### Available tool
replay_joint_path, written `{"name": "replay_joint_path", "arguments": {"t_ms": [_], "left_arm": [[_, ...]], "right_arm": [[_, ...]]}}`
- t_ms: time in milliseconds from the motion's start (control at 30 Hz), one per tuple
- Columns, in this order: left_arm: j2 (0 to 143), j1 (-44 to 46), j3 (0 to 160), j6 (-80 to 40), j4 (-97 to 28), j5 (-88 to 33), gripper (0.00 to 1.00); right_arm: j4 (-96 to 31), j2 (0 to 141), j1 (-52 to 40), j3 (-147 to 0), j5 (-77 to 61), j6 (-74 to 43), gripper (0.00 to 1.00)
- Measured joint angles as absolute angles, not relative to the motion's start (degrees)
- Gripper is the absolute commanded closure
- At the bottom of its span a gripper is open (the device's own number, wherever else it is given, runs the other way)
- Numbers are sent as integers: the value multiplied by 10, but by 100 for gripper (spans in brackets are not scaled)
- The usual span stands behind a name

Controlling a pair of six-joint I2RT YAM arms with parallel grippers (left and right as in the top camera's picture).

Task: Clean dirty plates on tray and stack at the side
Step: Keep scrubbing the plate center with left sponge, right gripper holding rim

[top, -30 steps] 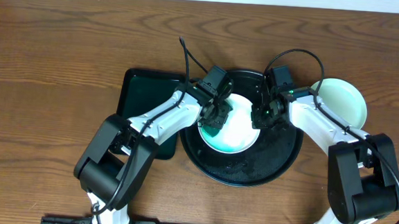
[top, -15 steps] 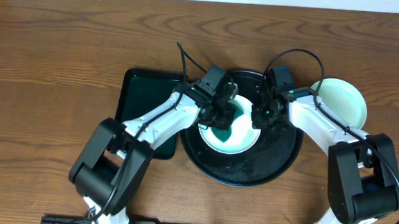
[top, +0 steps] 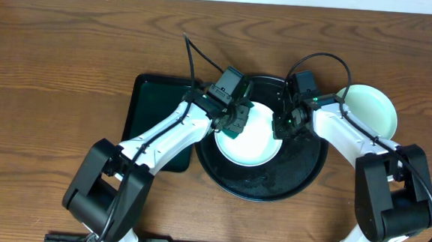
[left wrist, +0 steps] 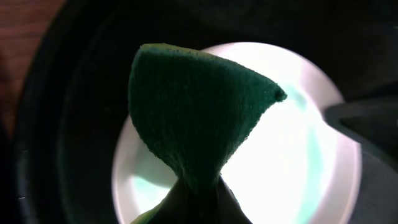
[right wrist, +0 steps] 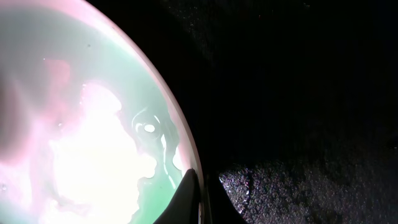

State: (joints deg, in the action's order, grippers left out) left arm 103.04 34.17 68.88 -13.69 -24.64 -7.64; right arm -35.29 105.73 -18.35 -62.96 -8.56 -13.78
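**Scrub under way, one plate off to the side**

L jaws clamped shut on green sponge (left wrist: 193, 118), over plate (top: 253, 144) in black tray (top: 303, 175). R jaws nipped shut on its rim. Second plate (top: 367, 108) on bench (top: 55, 51) just R of tray, prob. done. Third not seen. Green tray (top: 148, 102) lies L; L arm crosses it.

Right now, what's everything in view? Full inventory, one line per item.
tray plate: 1, white-mint, on the black tray
side plate: 1, pale mint, on the table right of the black tray
black tray: 1, glossy black, round, table centre
green tray: 1, dark green, rectangular, left of the black tray, partly under the left arm
scouring pad: 1, dark green, over the tray plate
table: 1, brown wood
left pincer: shut on the scouring pad
right pincer: shut on the tray plate's rim
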Motion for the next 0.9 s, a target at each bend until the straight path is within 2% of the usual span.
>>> {"name": "replay_joint_path", "arguments": {"t_ms": [533,900], "left_arm": [[1091,342,685,-111,-218,-60,92],[1094,333,686,-105,-232,-215,92]], "right_arm": [[-353,1057,-184,-629,-85,-138,99],[-352,1057,-185,-629,-83,-138,99]]}}
